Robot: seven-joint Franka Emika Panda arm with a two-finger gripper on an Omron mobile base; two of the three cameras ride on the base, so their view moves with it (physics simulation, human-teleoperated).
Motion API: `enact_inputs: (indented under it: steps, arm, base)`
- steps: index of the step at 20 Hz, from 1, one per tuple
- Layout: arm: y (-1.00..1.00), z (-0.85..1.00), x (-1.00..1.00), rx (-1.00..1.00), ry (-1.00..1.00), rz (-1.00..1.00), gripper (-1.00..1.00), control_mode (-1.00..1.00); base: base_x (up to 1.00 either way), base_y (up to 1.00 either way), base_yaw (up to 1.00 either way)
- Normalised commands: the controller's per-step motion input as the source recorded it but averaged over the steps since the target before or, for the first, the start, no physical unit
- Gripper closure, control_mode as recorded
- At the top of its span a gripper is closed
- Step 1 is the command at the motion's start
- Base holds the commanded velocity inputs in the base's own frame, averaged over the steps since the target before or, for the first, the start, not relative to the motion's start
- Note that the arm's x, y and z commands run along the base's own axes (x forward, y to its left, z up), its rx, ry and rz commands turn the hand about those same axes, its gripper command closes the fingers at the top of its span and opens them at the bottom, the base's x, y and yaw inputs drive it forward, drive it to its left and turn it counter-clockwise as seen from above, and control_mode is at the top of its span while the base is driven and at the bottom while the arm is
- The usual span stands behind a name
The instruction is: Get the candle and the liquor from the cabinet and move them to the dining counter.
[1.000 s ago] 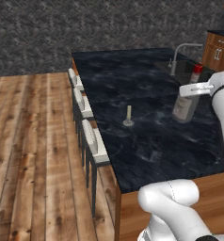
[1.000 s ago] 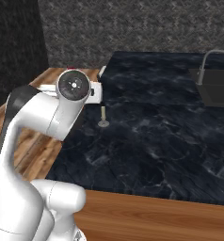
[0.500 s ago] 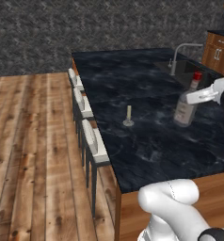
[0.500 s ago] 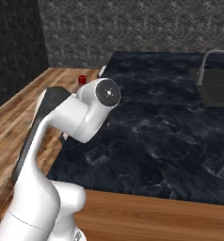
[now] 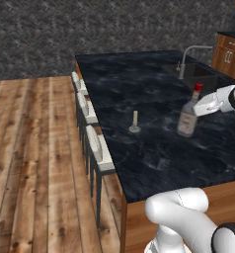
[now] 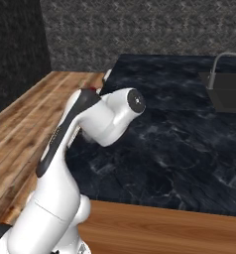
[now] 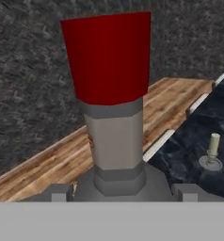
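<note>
Dining counter (image 5: 154,158) carries candle (image 5: 135,121), liquor (image 5: 188,114) is above it; whether gripper (image 5: 204,105) clasps the bottle is unclear; early release risks toppling.

Dining counter (image 5: 139,163): candle (image 5: 135,122) upright; liquor (image 5: 188,113) near it.

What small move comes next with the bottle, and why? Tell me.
Probably keep carrying the liquor toward the candle. It is tilted above the dining counter, apart from the candle, so only the candle seems delivered. Whether the fingers have let go is unclear.
</note>
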Motion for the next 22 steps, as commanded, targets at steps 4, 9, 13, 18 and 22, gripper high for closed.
enact_inputs:
  steps: [4,9,13,18,22]
  arm:
    - [0.05,-0.40,0.43,-0.07,0.00,0.22,1.00,-1.00]
    - [0.02,-0.41,0.41,-0.11,0.00,0.20,1.00,-1.00]
    - [0.01,-0.31,0.44,-0.07,0.00,0.12,1.00,-1.00]
    - [0.00,-0.29,0.46,-0.02,0.00,0.06,1.00,-1.00]
    - [0.00,-0.24,0.36,0.00,0.00,0.02,1.00,-1.00]
  base:
    - [0.00,0.00,0.00]
    - [0.00,0.00,0.00]
    - [0.00,0.00,0.00]
    - [0.00,0.00,0.00]
    - [0.00,0.00,0.00]
